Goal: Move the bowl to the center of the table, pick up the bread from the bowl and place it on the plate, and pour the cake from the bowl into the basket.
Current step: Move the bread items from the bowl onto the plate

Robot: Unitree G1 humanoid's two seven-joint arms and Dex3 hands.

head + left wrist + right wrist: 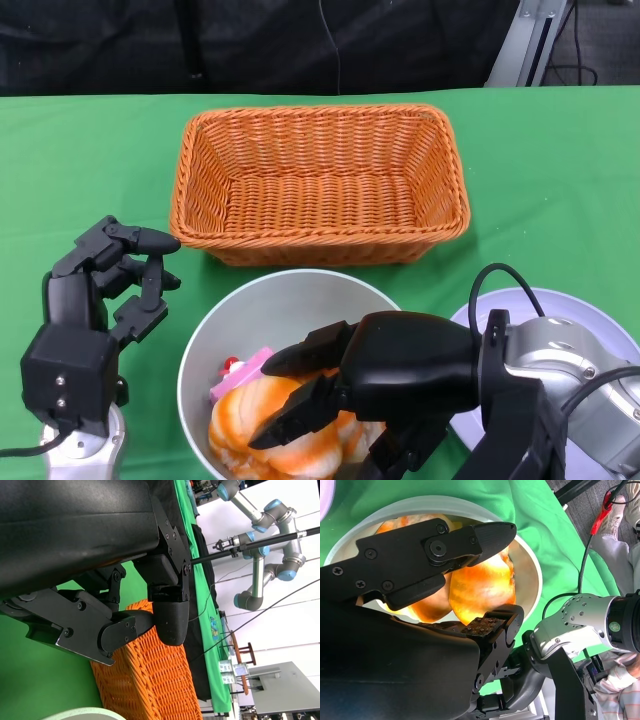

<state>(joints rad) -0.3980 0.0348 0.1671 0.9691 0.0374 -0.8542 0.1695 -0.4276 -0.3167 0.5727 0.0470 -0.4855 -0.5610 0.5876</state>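
A green table [560,180] carries an orange wicker basket [320,185] toward its far side, and a grey bowl [215,345] sits just in front of it, at the near edge. Inside the bowl lies the bread [300,450], a glossy orange and white lump, with a small pink cake [240,368] tucked against its left side. The right hand [375,385] reaches into the bowl from the right; in the right wrist view its fingers [485,532] sit on either side of the bread [480,587], close against it, though I cannot tell whether they actually grip it. A pale lilac plate [570,305] lies to the right of the bowl, mostly hidden under the right forearm. The left hand [110,275] hovers left of the bowl, fingers apart and holding nothing. The left wrist view shows that hand's fingers [170,615] above the basket rim [145,680]. No brand, label or writing can be read on any of these things.
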